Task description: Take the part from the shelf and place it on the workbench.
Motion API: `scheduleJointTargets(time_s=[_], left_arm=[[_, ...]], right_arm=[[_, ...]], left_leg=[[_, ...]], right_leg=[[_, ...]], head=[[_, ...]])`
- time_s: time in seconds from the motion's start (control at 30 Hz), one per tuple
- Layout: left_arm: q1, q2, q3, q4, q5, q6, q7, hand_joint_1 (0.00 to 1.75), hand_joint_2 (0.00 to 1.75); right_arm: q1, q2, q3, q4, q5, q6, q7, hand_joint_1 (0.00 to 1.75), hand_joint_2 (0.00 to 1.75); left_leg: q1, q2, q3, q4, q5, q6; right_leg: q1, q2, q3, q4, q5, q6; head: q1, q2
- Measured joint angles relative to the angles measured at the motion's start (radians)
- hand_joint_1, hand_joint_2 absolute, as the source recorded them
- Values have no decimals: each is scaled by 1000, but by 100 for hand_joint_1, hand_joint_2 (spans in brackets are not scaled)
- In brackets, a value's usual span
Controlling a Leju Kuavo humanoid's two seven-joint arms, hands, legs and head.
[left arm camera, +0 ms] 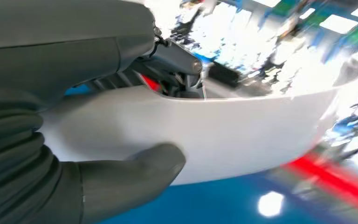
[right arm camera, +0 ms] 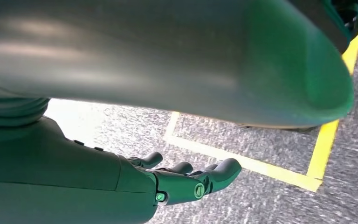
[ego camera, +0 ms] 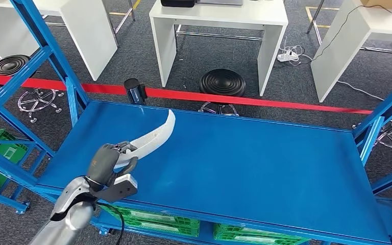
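Note:
A long, curved white part (ego camera: 155,137) lies over the left side of the blue workbench top (ego camera: 245,158), its far tip raised toward the back edge. My left hand (ego camera: 107,162) grips its near end from the front left. In the left wrist view the thumb (left arm camera: 130,179) and fingers (left arm camera: 177,60) clasp the white part (left arm camera: 242,130) just above the blue surface. My right hand (right arm camera: 186,179) hangs beside my body over the grey floor, fingers apart and holding nothing.
Blue frame posts (ego camera: 46,56) rise at the bench's left and right (ego camera: 383,117) ends. Green crates (ego camera: 153,219) sit below the bench. A red barrier tape (ego camera: 265,99), black stools (ego camera: 222,81) and white tables (ego camera: 219,25) stand behind it.

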Motion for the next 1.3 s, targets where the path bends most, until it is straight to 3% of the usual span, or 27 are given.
scheduleJointTargets(time_s=[0.17, 0.4, 0.77, 1.23, 1.3], left_arm=[[50, -28, -2, -202, 168, -40, -112, 175, 175], [101, -55, -23, -365, 312, -120, -212, 175, 175], [169, -127, -76, -449, 746, -451, -291, 175, 175], [198, -198, -89, -530, 777, -541, -298, 175, 175], [200, -203, -89, -535, 777, -542, -298, 175, 175]], right_arm=[[-1, 0, 0, 0, 5, -5, -10, 0, 0], [-4, 0, 0, 0, 11, -4, -17, 0, 0], [-13, 0, 0, 0, 17, -3, -24, 0, 0], [-15, 0, 1, 0, 30, -2, -24, 0, 0], [-15, 0, 1, 0, 30, -2, -24, 0, 0]], left_leg=[[0, 0, 0, 0, -1, 0], [0, 0, 0, 0, -1, 0], [0, 0, 0, 0, -1, 0], [0, 0, 0, 0, -1, 0], [-3, 0, 0, 2, -3, 5]], right_leg=[[0, 0, 0, 0, 0, 0], [0, 0, 0, 0, 0, 0], [0, 0, 0, 0, -1, 1], [0, 0, 1, 0, -1, 1], [-5, -1, 2, -5, 1, 5]], head=[[0, 0], [0, 0], [0, 0], [0, 0], [0, 0]])
